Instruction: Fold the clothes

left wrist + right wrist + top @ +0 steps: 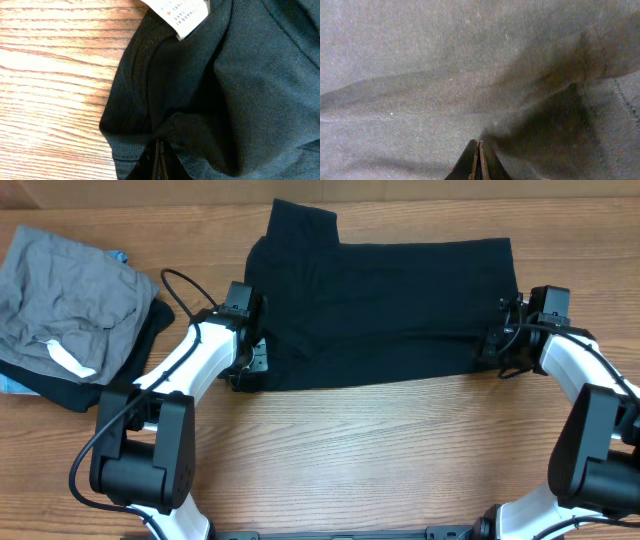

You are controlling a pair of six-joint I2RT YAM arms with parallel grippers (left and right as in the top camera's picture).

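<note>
Neck tag (pixel 177 15) white, tiny print unreadable, on black T-shirt (pixel 380 310).

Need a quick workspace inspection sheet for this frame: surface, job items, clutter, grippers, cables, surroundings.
Surface: wooden table, no damage seen.
Job's things: black T-shirt lying partly folded mid-table; neck tag near the left gripper.
Clutter: grey garment on a dark garment, far left.
Grippers: left gripper and right gripper both shut, each pinching T-shirt fabric.
Cables: black cable loops off the left arm.
Surroundings: nothing seen.
</note>
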